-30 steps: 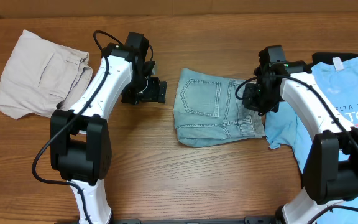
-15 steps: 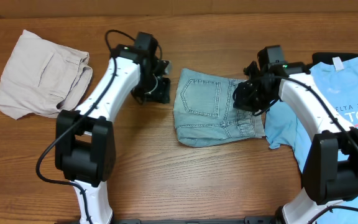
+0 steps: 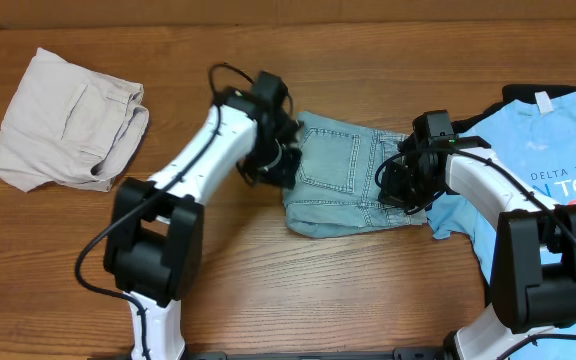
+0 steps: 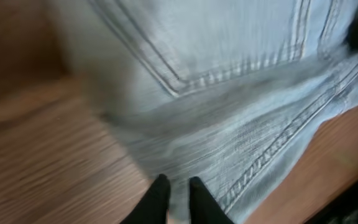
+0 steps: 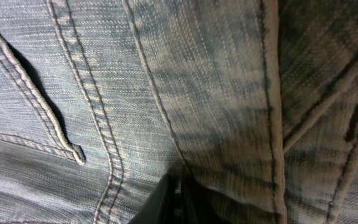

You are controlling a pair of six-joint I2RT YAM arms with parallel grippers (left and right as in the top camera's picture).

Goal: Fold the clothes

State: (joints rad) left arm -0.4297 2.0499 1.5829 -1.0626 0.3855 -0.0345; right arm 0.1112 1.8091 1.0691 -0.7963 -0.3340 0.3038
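Note:
The light-blue denim shorts (image 3: pixel 340 185) lie folded in the middle of the table, pocket side up. At their left edge my left gripper (image 3: pixel 282 166) has come in; in the left wrist view its black fingers (image 4: pixel 159 200) stand almost together above the denim, with nothing between them. My right gripper (image 3: pixel 406 186) sits on the shorts' right edge. The right wrist view is filled with denim (image 5: pixel 73 74), which puckers round the shut fingertips (image 5: pixel 166 198). Beige shorts (image 3: pixel 63 120) lie far left. A sky-blue printed T-shirt (image 3: pixel 553 185) lies far right, over a black garment (image 3: pixel 516 94).
The wooden table (image 3: pixel 298 290) shows bare between the garments and along the front. Both arm bases stand at the front edge, left (image 3: pixel 148 270) and right (image 3: pixel 538 280).
My left arm swung right from beside the beige shorts to the denim's left edge, and its fingers closed. My right gripper slid down onto the denim's right edge and closed.

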